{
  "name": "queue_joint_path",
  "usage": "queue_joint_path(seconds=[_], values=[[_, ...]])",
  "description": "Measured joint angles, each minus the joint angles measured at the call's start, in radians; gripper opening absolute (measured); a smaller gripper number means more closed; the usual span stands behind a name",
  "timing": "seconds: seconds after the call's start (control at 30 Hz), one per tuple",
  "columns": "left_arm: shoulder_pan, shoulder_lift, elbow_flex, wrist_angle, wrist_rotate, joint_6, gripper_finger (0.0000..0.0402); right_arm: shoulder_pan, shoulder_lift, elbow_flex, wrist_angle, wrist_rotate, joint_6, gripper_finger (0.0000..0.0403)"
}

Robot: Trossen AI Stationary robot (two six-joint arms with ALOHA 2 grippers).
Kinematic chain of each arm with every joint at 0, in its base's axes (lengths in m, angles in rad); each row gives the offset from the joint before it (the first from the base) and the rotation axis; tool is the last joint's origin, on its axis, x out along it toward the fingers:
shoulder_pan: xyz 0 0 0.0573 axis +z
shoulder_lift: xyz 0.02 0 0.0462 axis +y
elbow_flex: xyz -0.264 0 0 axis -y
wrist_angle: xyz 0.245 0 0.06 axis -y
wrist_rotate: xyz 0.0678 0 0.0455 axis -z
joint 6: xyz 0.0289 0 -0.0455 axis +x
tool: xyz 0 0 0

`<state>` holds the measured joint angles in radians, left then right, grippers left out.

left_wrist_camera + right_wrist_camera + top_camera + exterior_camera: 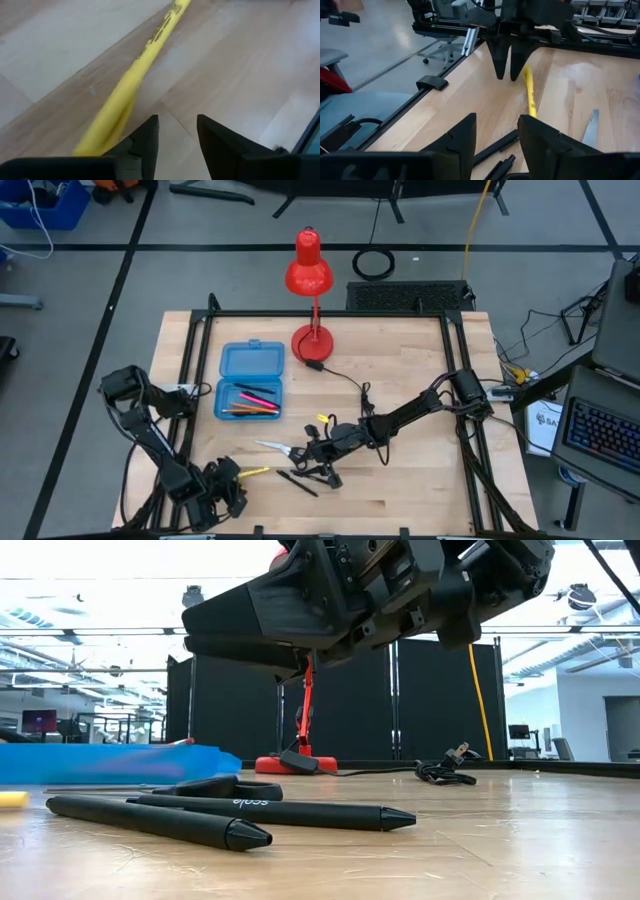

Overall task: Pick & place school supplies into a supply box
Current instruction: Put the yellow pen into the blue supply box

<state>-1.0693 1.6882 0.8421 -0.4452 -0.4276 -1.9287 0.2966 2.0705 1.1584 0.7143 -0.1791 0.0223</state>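
The translucent blue supply box (250, 380) lies open at the table's left middle, with orange and pink pencils (252, 400) inside. On the wood near the front edge lie a yellow pencil (255, 472), silver scissors (275, 447) and two black pens (298, 481). My left gripper (228, 477) is open and low at the pencil's near end. The yellow pencil (135, 75) runs past the outer side of one finger, not between the two. My right gripper (322, 465) is open and hovers well above the black pens (260, 810), clear of them.
A red desk lamp (310, 280) stands at the table's far edge. Its black cord (350, 385) trails to a plug (445, 765) near the table's middle. A black frame (200, 380) borders the wood on the left and right. Bare wood lies at the right front.
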Motion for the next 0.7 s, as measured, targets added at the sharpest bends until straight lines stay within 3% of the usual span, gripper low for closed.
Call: queue_joint_path(seconds=[0.13, 0.37, 0.7], values=[[0.000, -0.002, 0.042, -0.026, 0.003, 0.067, 0.0140, 0.000, 0.000, 0.000, 0.000, 0.000, 0.000, 0.0132], [0.000, -0.003, 0.168, -0.220, -0.041, 0.263, 0.0140, 0.000, 0.000, 0.000, 0.000, 0.000, 0.000, 0.0132], [-0.031, -0.002, 0.162, -0.362, 0.065, 0.367, 0.0140, 0.009, 0.000, 0.000, 0.004, 0.004, -0.026, 0.0132]])
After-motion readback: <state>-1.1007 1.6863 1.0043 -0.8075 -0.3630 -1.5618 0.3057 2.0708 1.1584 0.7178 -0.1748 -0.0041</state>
